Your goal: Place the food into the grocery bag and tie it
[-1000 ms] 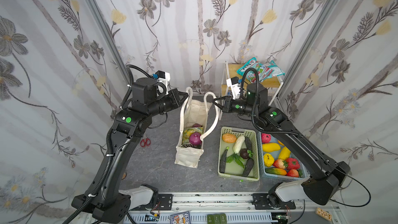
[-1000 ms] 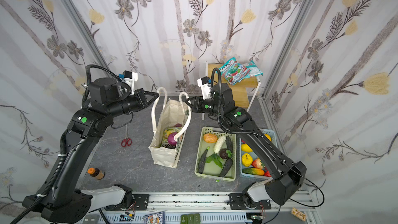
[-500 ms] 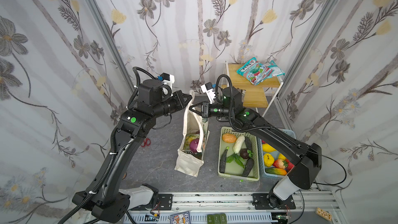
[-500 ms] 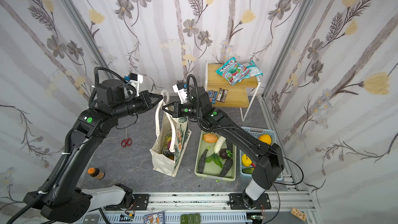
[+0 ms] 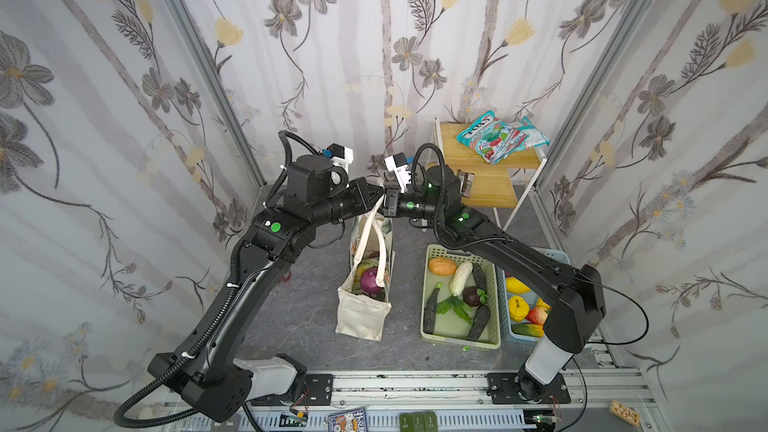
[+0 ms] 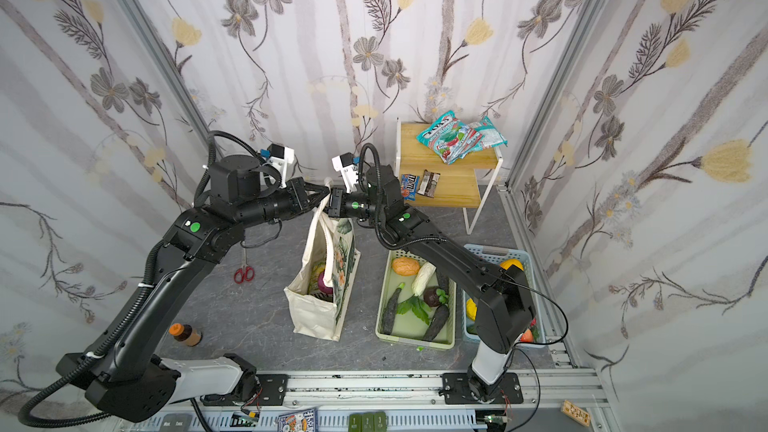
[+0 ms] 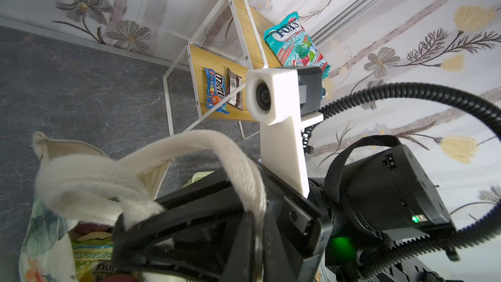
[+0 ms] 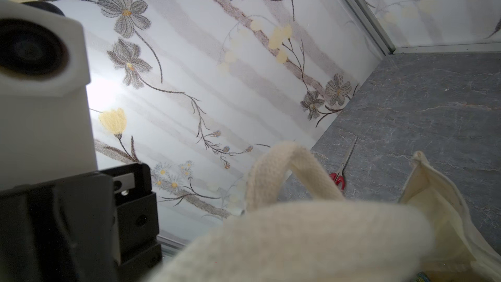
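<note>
The cream grocery bag (image 5: 360, 317) (image 6: 312, 313) stands upright on the grey floor, its mouth pulled narrow. Inside it lies food: a purple onion (image 5: 368, 282) (image 6: 325, 284) and a yellow-green snack packet (image 7: 92, 250). My left gripper (image 5: 379, 193) (image 6: 326, 192) (image 7: 257, 240) is shut on one cream strap handle (image 7: 217, 142). My right gripper (image 5: 387, 202) (image 6: 335, 204) meets it tip to tip above the bag, shut on the other strap handle (image 8: 298, 240). That strap hides the right jaws in the right wrist view.
A pale green basket (image 5: 457, 340) of toy vegetables and a blue basket (image 5: 552, 255) of fruit stand right of the bag. Behind them a wooden shelf (image 5: 453, 139) carries teal-red packets (image 5: 498, 141) and candy bars (image 6: 419, 184). Red scissors (image 6: 244, 274) and a brown bottle (image 6: 185, 333) lie left.
My right gripper has swung left across the bag with its handle and now meets the left gripper. The bag's mouth has narrowed.
</note>
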You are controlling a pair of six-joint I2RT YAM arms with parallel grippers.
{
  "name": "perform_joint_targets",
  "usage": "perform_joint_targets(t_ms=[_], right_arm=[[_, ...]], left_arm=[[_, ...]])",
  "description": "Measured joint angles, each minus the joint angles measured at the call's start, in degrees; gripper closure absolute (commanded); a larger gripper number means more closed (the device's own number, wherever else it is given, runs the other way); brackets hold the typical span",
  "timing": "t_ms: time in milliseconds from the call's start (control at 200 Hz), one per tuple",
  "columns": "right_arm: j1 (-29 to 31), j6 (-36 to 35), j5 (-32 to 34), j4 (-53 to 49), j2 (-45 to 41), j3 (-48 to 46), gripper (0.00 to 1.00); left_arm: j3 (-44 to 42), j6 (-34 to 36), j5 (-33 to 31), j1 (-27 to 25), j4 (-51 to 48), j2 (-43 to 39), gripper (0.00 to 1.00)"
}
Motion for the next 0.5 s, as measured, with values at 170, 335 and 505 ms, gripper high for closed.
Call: perform_joint_targets(t_ms=[170,335,505], right_arm=[[-0.1,3.0,-0.7,6.4,0.2,-2.5,0.9],[-0.1,5.1,-1.7,11.8,-0.1,-6.3,0.9],[0.0,6.0,-2.5,15.7,-0.5,-7.0,0.89]], left_arm=[[-0.5,0.0,-0.4,-0.1,1.5,0.0,0.74],[-1.6,0.7,-3.0,-0.3,0.0,-1.7,0.42],[-1.8,2.6,-6.5,0.0,-3.1,-4.8,0.4]])
